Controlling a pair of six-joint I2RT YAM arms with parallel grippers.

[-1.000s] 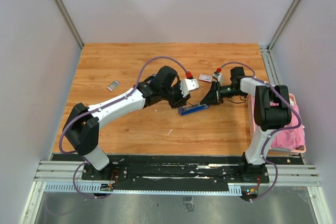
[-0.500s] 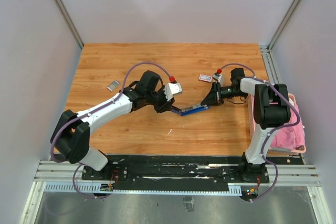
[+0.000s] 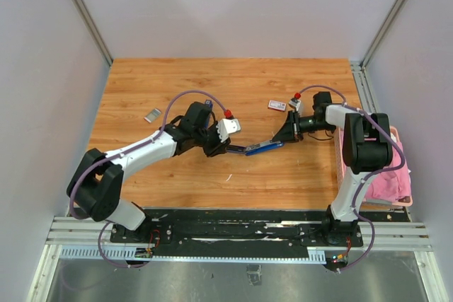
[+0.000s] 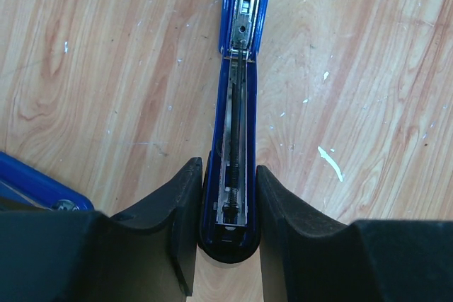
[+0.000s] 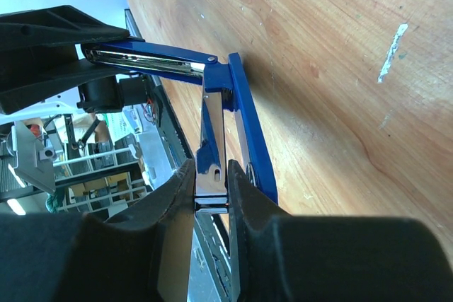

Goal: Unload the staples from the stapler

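The blue stapler (image 3: pixel 259 148) lies opened out at mid table between my two grippers. My left gripper (image 3: pixel 236 149) is shut on the end of its blue cover arm (image 4: pixel 231 175), whose spring shows between the fingers (image 4: pixel 185 210). My right gripper (image 3: pixel 280 139) is shut on the silvery magazine end (image 5: pixel 211 167), held up off the wood. A wider silvery-grey staple strip (image 3: pixel 152 114) lies far left on the table. A tiny pale sliver, which may be the small staple piece (image 3: pixel 228 177), lies near the front, apart from both grippers.
A small white box with red print (image 3: pixel 277 105) lies just behind the right gripper. A pink cloth in a tray (image 3: pixel 398 167) sits off the table's right edge. Grey walls close in the left, back and right.
My left gripper has drawn back to the left and come down, swinging the stapler's cover arm open to the left. The stapler now lies stretched out flatter. The right arm has hardly moved.
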